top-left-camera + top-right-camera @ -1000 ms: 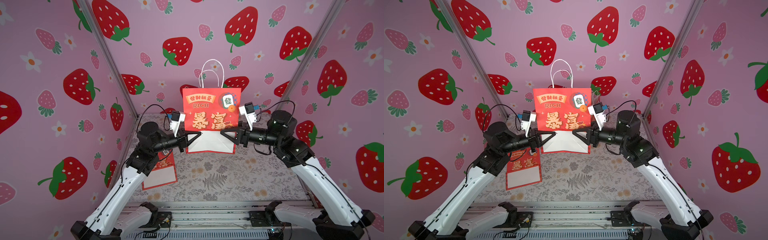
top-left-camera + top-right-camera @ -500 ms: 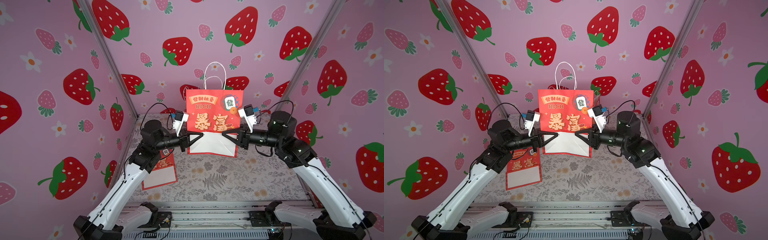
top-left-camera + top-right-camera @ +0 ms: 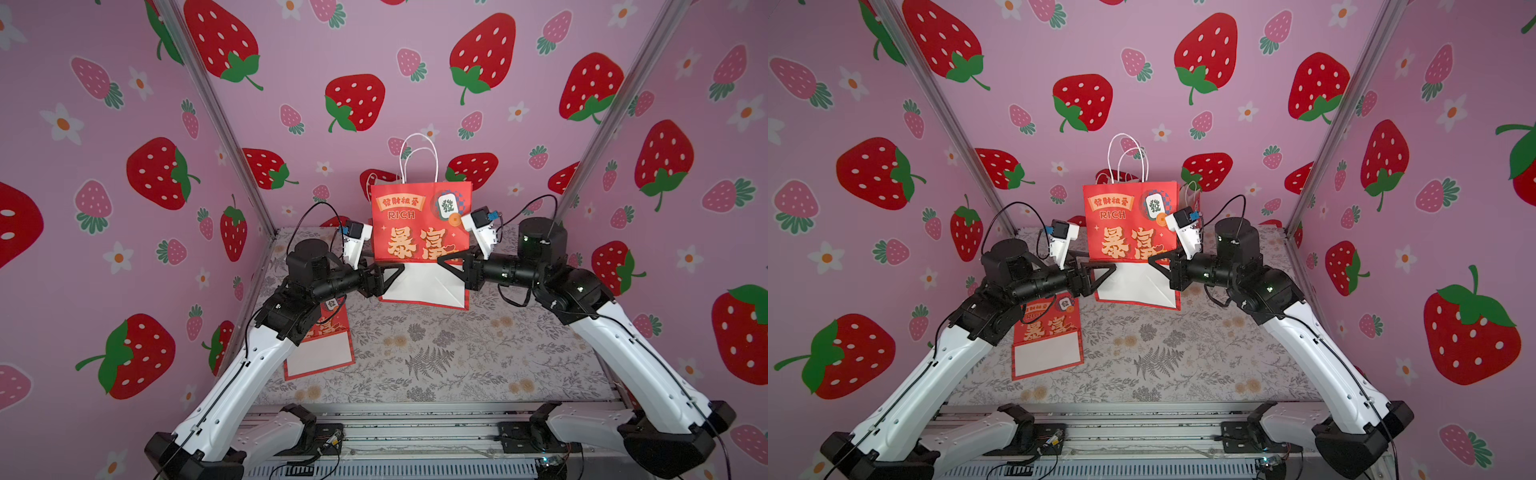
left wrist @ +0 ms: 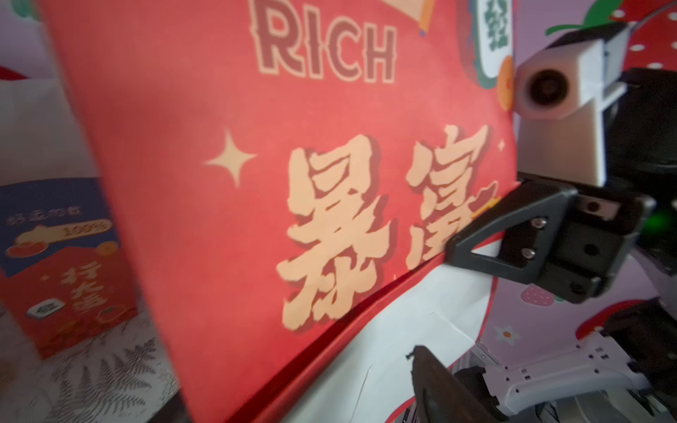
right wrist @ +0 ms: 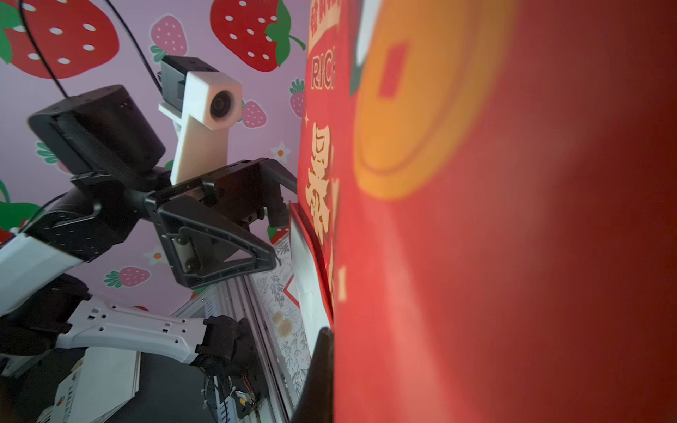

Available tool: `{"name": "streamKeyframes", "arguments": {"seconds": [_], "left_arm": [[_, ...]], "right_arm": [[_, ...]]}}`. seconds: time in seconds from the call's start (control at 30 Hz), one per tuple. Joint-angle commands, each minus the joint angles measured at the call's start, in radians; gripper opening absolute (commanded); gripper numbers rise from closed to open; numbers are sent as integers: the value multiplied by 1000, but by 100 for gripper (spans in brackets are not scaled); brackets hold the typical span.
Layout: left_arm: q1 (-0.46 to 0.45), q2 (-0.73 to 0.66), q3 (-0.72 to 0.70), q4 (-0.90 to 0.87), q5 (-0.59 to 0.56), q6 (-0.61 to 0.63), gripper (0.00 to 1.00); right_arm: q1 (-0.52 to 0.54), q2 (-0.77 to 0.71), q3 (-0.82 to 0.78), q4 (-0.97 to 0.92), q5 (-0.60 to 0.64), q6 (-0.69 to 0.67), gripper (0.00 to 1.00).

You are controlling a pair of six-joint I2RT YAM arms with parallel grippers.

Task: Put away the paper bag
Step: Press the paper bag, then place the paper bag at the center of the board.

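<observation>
Upright red printed paper bag [image 3: 419,224] held up above the desk's [image 3: 478,357] middle, bottom fold already flattened; right gripper [image 3: 451,259] pinched shut on its lower right corner, left gripper [image 3: 388,274] spread open beside the left corner, holding nothing; stowing remains

Looks like a purpose-built robot test booth, not anyone's home or shop. Three pink walls [image 3: 415,50] covered in strawberry and flower print box in a small counter [image 3: 436,353] laid with a grey floral cloth, with bare aluminium posts [image 3: 216,124] at the corners (very lab-rig). Two white and black robot arms [image 3: 232,386] are bolted to a metal rail [image 3: 415,432] at the front, loose wiring showing.
</observation>
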Motion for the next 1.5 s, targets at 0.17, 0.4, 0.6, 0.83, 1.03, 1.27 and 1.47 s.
{"name": "streamKeyframes", "arguments": {"seconds": [0.17, 0.4, 0.6, 0.83, 1.03, 1.27, 1.47], "left_arm": [[-42, -258, -264, 43, -662, -74, 80], [-43, -413, -476, 188, -771, -56, 89], [-41, -317, -483, 218, -752, -14, 99], [0, -312, -515, 226, -717, -18, 99], [51, -361, -552, 243, -667, -61, 100], [70, -354, -560, 259, -640, -75, 100], [74, -333, -558, 270, -628, -79, 100]], "right_arm": [[2, 42, -1, -139, 88, 39, 0], [2, 63, -127, -183, 154, 112, 0], [24, 110, -285, -19, 79, 215, 0], [91, 208, -331, 104, 52, 292, 0], [99, 310, -356, 245, 9, 337, 0], [120, 481, -329, 396, -38, 359, 0], [131, 577, -307, 434, -50, 373, 0]]}}
